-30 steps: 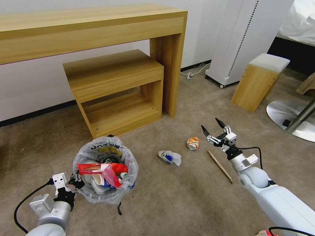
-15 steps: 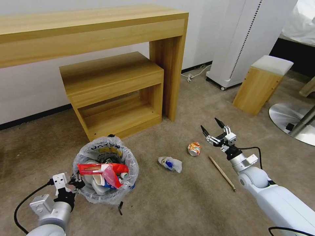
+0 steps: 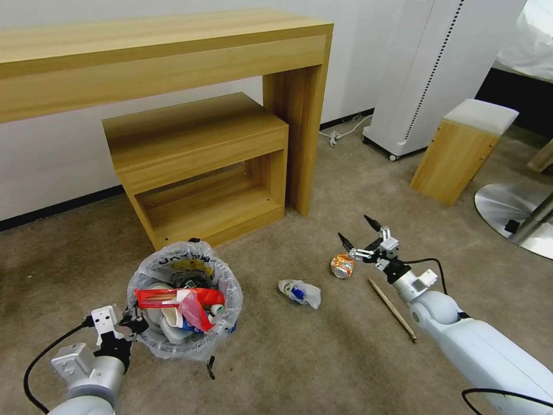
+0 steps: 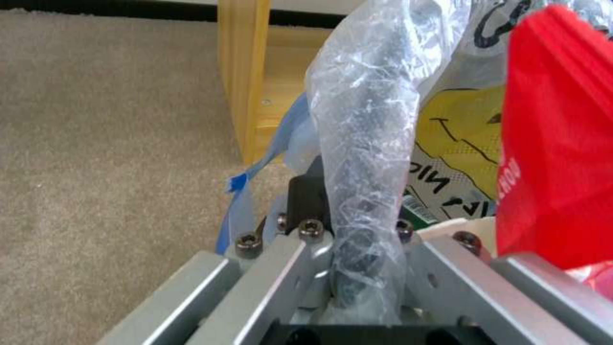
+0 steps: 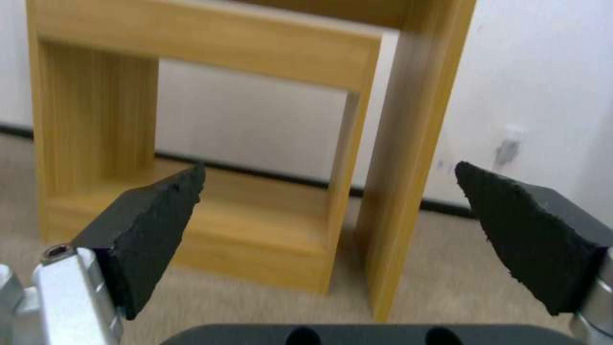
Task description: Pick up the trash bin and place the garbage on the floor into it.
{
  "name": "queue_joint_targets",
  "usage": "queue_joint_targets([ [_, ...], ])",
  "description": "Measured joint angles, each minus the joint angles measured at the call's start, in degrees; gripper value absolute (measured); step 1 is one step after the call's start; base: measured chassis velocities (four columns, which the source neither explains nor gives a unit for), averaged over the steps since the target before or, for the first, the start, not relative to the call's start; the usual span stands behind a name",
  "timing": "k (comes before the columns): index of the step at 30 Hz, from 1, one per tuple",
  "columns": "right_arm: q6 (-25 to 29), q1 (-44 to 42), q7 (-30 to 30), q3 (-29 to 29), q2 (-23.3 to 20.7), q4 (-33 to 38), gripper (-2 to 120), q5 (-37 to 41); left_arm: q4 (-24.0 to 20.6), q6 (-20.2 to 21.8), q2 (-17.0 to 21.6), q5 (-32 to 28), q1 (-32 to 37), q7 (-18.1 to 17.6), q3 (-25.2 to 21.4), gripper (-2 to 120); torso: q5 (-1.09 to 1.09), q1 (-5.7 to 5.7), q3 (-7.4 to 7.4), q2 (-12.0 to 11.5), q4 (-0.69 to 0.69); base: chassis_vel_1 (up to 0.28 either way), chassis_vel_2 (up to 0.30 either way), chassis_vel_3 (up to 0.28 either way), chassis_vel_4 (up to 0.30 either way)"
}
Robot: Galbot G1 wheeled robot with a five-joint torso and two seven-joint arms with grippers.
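Orange can (image 3: 341, 266) lies on the carpet (image 3: 322, 357), just beside the right gripper (image 3: 358, 232), fingers wide apart. Left gripper (image 3: 133, 320) pinches the trash bin (image 3: 184, 300) rim.

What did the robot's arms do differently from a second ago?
The right gripper, open, moved left and now hangs just above the crushed orange can. The left gripper stayed clamped on the trash bin rim. The can, crumpled wrapper and wooden stick stayed put.
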Motion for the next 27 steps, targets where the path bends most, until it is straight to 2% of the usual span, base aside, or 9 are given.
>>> queue_joint_targets([
  [3, -1.2, 2.6, -0.6, -4.9, 0.4, -4.4, 100, 2.0, 0.3, 0.0, 0.0, 0.0, -0.2, 0.0, 0.0, 1, 0.00, 0.00, 0.00, 0.0, -0.02, 0.000, 0.000, 0.000, 0.000],
  [6, -1.6, 6.1, -3.8, -11.5, 2.7, -11.9, 100, 4.4, 0.5, 0.0, -0.5, 0.0, -0.3, 0.0, 0.0, 1, 0.01, 0.00, 0.00, 0.0, -0.02, 0.000, 0.000, 0.000, 0.000],
  [7, -1.6, 6.1, -3.8, -11.5, 2.7, -11.9, 100, 4.4, 0.5, 0.0, -0.5, 0.0, -0.3, 0.0, 0.0, 1, 0.01, 0.00, 0.00, 0.0, -0.02, 0.000, 0.000, 0.000, 0.000],
  [10, -1.4, 8.7, -7.8, -17.0, 5.7, -19.7, 100, 5.4, 0.5, -0.1, -1.0, 0.1, -0.1, 0.0, -0.1, 1, 0.01, -0.01, 0.00, 0.0, -0.01, 0.000, 0.000, 0.000, 0.000],
  [11, -1.4, 8.7, -7.8, -17.0, 5.7, -19.7, 100, 5.4, 0.5, -0.1, -1.0, 0.1, -0.1, 0.0, -0.1, 1, 0.01, -0.01, 0.00, 0.0, -0.01, 0.000, 0.000, 0.000, 0.000],
  [14, -1.2, 10.5, -12.0, -21.4, 8.5, -26.3, 100, 6.2, 0.6, -0.2, -1.5, 0.3, 0.0, -0.1, -0.1, 1, -0.01, 0.00, 0.00, 0.0, -0.02, 0.000, 0.000, 0.000, 0.000],
  [19, -1.2, 11.1, -14.7, -23.6, 11.6, -30.7, 100, 6.2, 0.6, -0.4, -1.7, 0.3, 0.1, -0.1, -0.3, 1, 0.00, 0.00, 0.00, 0.0, -0.01, 0.000, 0.000, 0.000, 0.000],
  [22, -0.9, 11.8, -17.2, -24.8, 15.8, -35.6, 100, 5.5, 0.3, -0.5, -1.7, 0.3, 0.3, -0.1, -0.6, 1, 0.00, -0.01, 0.00, 0.0, -0.03, 0.000, 0.000, 0.000, 0.000],
  [27, -0.6, 13.0, -18.7, -24.9, 19.8, -39.8, 100, 4.6, 0.2, -0.6, -1.9, 0.2, 0.5, -0.1, -0.6, 1, -0.01, -0.01, 0.00, 0.0, 0.00, 0.000, 0.000, 0.000, 0.000],
])
